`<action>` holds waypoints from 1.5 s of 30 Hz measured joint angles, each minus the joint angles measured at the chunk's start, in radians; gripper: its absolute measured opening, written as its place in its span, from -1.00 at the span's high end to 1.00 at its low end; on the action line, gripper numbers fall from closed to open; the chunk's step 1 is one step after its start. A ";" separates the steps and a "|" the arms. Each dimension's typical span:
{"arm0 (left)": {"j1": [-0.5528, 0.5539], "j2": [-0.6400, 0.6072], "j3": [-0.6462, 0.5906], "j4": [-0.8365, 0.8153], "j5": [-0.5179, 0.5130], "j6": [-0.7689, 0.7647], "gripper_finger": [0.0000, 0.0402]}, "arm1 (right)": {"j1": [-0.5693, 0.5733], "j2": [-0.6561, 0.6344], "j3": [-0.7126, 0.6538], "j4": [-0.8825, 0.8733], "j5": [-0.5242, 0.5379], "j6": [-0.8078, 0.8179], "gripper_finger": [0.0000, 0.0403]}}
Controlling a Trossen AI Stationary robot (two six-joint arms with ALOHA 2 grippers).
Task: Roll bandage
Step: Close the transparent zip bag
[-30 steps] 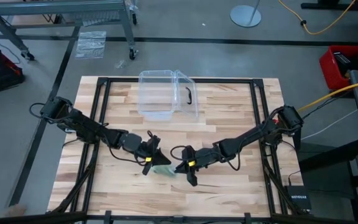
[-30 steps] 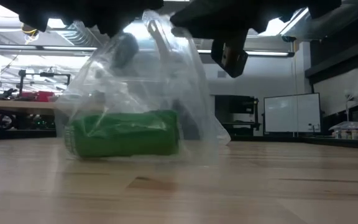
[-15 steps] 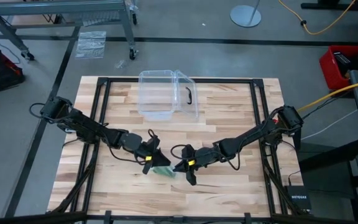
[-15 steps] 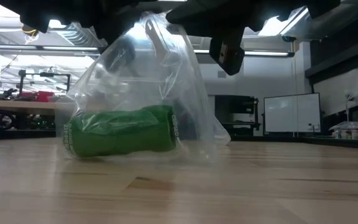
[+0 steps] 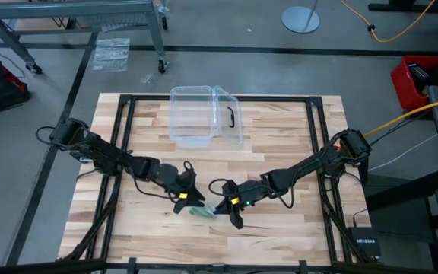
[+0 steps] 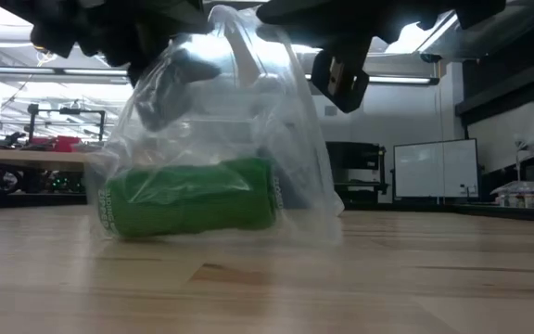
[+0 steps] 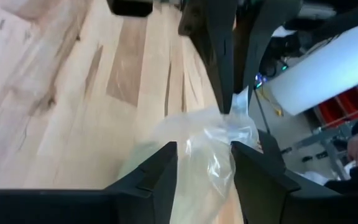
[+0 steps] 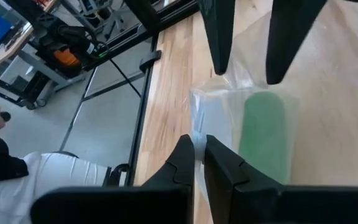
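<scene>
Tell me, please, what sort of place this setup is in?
Probably a robotics lab or workshop: a wooden table on a black metal frame, a bare concrete floor with cables, and a whiteboard behind.

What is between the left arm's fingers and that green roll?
Clear plastic wrapper: in the low view it encloses the bandage, and the left wrist view shows the left gripper straddling its crinkled top.
</scene>
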 joint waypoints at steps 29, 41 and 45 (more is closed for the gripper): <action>0.097 0.089 0.265 -0.190 0.104 0.217 0.33 | -0.013 -0.002 0.002 -0.172 -0.113 0.057 0.91; 0.047 0.089 0.267 -0.196 0.216 0.299 0.33 | -0.013 -0.002 0.001 -0.044 -0.113 0.049 0.91; 0.028 0.089 0.268 -0.194 0.226 0.299 0.33 | -0.013 -0.002 0.001 -0.007 -0.113 0.048 0.91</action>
